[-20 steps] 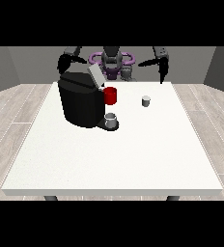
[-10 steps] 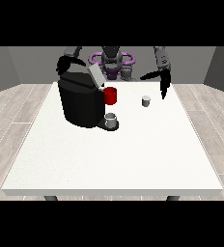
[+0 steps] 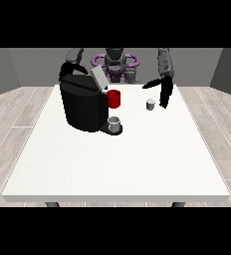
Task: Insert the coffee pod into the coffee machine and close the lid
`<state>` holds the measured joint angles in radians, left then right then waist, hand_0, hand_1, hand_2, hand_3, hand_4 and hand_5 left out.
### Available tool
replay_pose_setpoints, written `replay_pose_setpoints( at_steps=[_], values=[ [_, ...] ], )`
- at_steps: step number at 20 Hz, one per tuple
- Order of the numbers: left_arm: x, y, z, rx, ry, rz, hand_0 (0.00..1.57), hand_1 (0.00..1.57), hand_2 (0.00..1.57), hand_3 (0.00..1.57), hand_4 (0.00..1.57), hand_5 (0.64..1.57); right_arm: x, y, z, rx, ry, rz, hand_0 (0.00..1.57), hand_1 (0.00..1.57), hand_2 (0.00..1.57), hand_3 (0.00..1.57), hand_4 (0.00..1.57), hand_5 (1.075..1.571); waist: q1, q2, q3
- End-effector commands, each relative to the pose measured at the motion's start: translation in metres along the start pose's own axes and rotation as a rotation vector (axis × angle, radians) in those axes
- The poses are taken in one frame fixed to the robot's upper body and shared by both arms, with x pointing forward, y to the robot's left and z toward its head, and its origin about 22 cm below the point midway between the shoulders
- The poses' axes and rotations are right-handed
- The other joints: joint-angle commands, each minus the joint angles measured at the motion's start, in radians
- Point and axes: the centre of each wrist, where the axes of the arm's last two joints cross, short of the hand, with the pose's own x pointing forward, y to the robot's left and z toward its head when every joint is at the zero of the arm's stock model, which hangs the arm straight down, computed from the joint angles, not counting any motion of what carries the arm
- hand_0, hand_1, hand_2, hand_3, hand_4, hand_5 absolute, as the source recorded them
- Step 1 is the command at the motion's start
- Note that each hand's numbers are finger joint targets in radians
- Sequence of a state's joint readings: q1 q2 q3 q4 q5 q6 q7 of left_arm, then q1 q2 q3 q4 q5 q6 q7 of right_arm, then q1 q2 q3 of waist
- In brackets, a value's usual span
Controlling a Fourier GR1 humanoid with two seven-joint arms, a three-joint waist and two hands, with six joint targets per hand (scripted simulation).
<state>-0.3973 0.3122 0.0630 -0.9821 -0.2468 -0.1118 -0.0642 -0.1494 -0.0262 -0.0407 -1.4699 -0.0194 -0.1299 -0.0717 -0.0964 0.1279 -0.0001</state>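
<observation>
A white surface (image 3: 117, 159) is seen from across, with the robot (image 3: 115, 62) small at its far edge. A black coffee machine (image 3: 82, 103) stands on the surface's far left part, its grey lid (image 3: 98, 77) tilted up and open. A red part (image 3: 114, 98) shows on the machine's right side, and a small grey cup (image 3: 115, 123) sits on the machine's base below it. The coffee pod (image 3: 150, 104), small and grey-white, stands on the surface well to the right of the machine, not inserted. The hand at the view's right (image 3: 164, 93) is hung just beside the pod on its right, fingers pointed down and straight, apart from the pod; a thumb is seen sticking out toward the left. The hand at the view's left (image 3: 65, 69) is raised behind the machine's top left corner; whether its fingers are apart or together cannot be told.
</observation>
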Motion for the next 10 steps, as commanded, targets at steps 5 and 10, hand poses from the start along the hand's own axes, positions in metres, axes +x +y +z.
replay_pose_setpoints(
  at_steps=[5, 10],
  values=[
    [-0.028, -0.003, 0.000, -0.008, 0.048, -0.082, 0.70, 0.70, 0.78, 0.43, 0.00, 1.571, -0.004, -0.006, -0.011, -0.020, 0.034, 0.044, 0.00, 0.00, 0.00, 0.00, 0.43, 1.571, 0.007, 0.018, -0.0001],
    [-0.029, -0.009, -0.003, -0.022, 0.079, -0.228, 0.63, 0.63, 0.76, 0.49, 0.00, 1.571, -0.015, 0.004, -0.003, 0.004, 0.098, 0.072, 0.00, 0.00, 0.00, 0.00, 0.41, 1.571, -0.009, 0.006, -0.0001]
  ],
)
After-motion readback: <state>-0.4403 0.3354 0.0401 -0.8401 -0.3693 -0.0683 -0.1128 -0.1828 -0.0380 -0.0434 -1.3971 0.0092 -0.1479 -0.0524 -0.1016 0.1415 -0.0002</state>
